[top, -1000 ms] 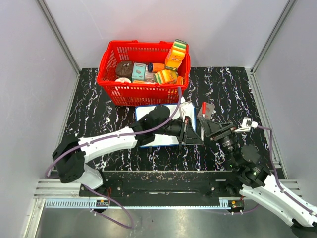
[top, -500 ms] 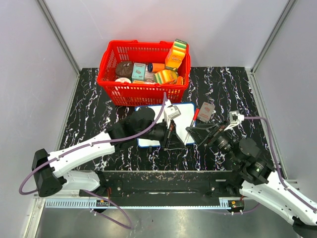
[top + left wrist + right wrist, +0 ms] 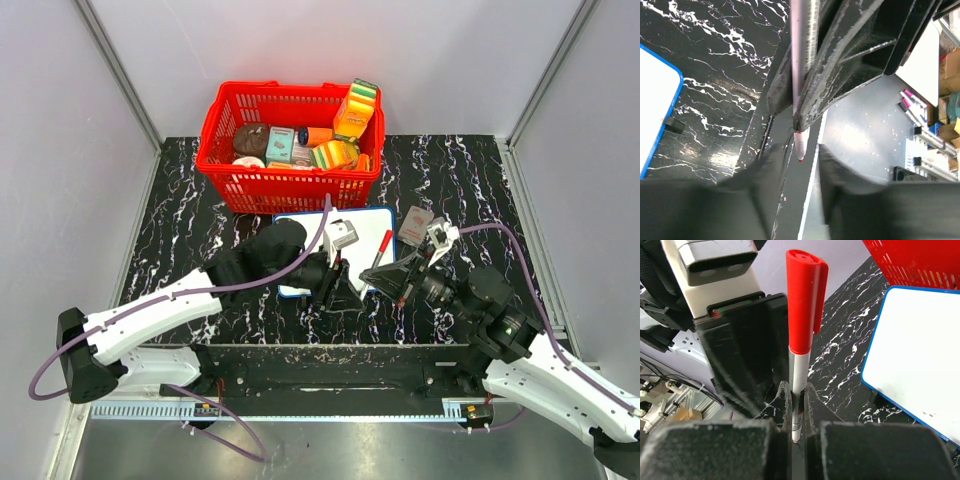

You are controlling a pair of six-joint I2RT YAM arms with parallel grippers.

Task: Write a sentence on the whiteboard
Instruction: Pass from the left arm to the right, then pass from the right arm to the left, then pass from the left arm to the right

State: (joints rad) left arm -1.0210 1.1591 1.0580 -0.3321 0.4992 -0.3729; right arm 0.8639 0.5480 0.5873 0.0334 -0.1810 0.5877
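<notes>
My right fingers (image 3: 784, 402) clamp the red-capped marker (image 3: 803, 305) by its body, near the whiteboard (image 3: 920, 350); my left fingers (image 3: 740, 200) are partly open but blurred, so I cannot tell whether they are still opening.

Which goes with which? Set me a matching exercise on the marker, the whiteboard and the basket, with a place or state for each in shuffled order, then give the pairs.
Things:
1. marker
2. whiteboard
3. basket

Places or states:
A. holds packaged goods
B. lies on the table
C. clamped in the right gripper

Pairs: 1-C, 2-B, 3-A.
</notes>
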